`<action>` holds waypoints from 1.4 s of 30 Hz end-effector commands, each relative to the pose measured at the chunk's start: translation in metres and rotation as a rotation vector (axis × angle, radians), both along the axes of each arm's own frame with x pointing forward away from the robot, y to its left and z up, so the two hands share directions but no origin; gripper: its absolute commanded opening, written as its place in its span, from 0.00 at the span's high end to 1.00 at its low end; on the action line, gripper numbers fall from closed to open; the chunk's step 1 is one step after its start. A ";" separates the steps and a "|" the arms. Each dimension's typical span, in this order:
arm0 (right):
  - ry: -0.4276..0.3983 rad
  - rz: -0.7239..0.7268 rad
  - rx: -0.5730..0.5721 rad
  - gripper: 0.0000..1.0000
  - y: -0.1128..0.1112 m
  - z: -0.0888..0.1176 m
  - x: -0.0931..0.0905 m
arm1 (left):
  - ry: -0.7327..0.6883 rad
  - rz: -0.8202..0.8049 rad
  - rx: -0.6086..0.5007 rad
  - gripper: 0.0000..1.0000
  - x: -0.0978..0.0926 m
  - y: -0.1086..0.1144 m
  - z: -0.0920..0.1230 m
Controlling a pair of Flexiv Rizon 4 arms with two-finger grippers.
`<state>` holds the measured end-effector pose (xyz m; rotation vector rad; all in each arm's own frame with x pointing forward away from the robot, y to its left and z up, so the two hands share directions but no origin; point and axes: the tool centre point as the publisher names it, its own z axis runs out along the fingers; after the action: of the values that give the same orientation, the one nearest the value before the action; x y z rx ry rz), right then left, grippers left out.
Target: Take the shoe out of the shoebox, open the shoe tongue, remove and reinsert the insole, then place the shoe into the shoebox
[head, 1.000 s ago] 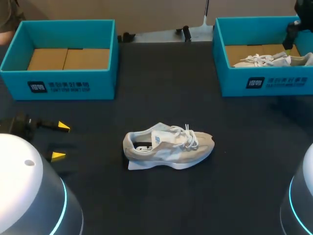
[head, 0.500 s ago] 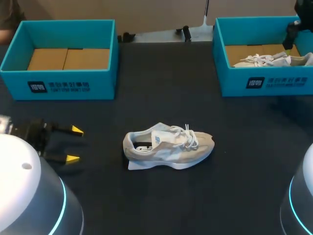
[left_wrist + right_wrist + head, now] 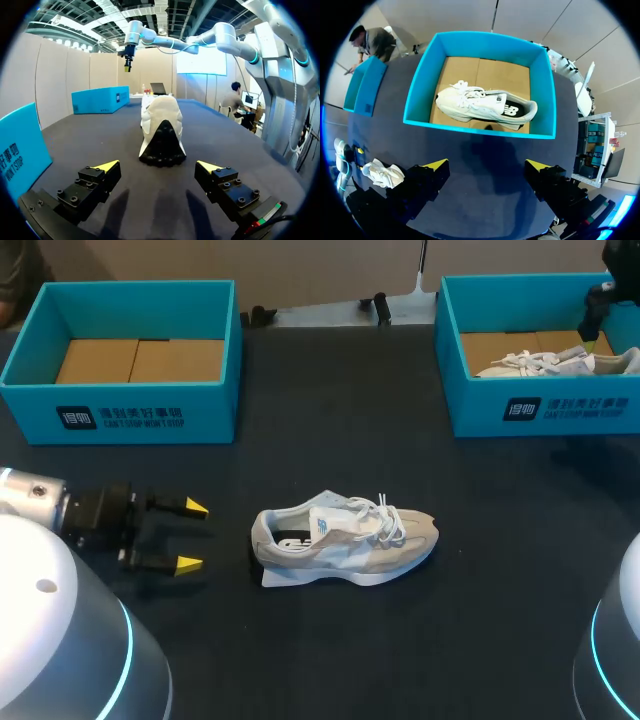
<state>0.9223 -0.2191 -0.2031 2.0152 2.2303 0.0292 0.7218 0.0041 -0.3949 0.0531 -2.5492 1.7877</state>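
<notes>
So: shoe (image 3: 345, 538) dead ahead of my left gripper (image 3: 192, 536), heel-first, lengthwise along table's (image 3: 330, 400) near edge; jaws wide, empty.

A robotics lab workstation. A pale grey left arm (image 3: 50, 630) and right arm (image 3: 620, 640), ringed in blue light, flank a black surface (image 3: 330, 410) bearing two teal cardboard shoeboxes (image 3: 130, 418) (image 3: 560, 408).

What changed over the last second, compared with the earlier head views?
The left gripper, fingers open, advanced across the table toward the heel of the shoe and does not yet touch it. Nothing was grasped or released. The shoe stayed put, and the right gripper, open, kept its place above the right shoebox.
</notes>
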 end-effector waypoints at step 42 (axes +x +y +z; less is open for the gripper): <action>0.000 -0.001 -0.001 0.00 0.000 0.000 0.000 | -0.007 -0.019 0.016 0.00 -0.013 -0.077 -0.022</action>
<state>0.9223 -0.2191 -0.2031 2.0152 2.2304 0.0291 0.7043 -0.0642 -0.4118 0.0245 -2.5602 1.7707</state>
